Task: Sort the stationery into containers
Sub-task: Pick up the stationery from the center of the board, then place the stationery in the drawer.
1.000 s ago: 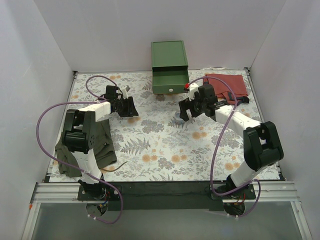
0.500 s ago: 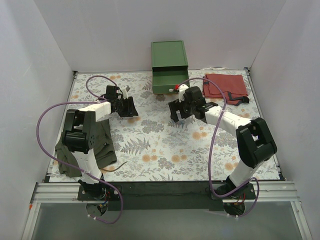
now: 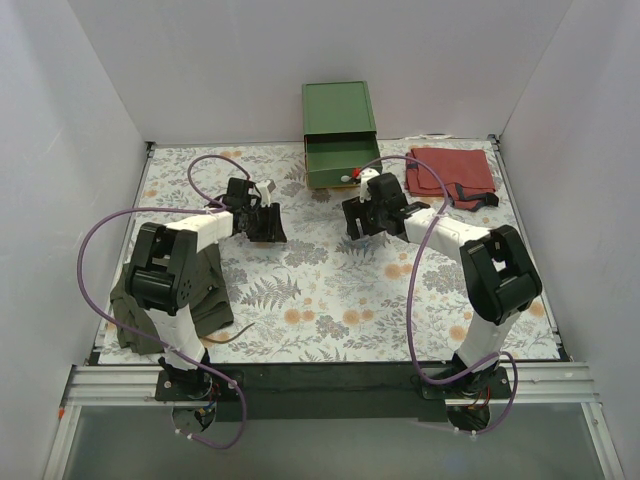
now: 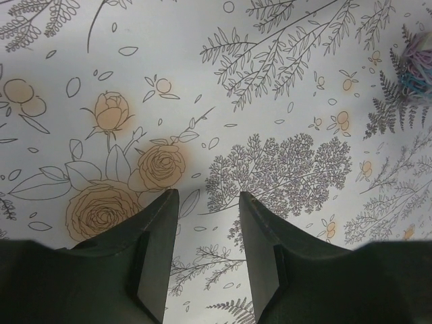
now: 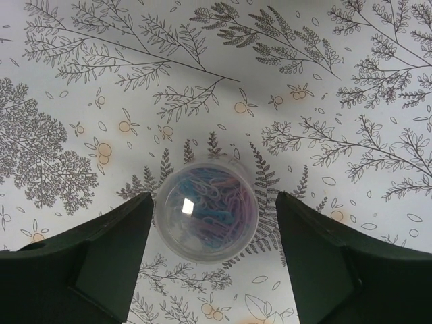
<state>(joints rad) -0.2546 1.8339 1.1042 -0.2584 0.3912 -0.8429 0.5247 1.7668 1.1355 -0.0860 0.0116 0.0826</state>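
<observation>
Overhead, the floral-print desk carries a green cube-shaped box at the middle of its far edge. Its green drawer is pulled out toward the arms. A folded red cloth lies in the far right corner. An olive-green cloth sits near the left edge under the left arm. The right gripper is low just in front of the drawer. The left gripper is low, left of centre and well apart from it.

Left wrist view: the left gripper is released, with a narrow gap between its fingers, nothing in it and bare floral desk below. A clear round plastic tub of coloured paper clips is cut off at the top right corner.

Right wrist view: the right gripper is spread wide and straddles the tub, which stands upright on the desk. A sliver of desk shows on either side, so the fingers are not touching it.
</observation>
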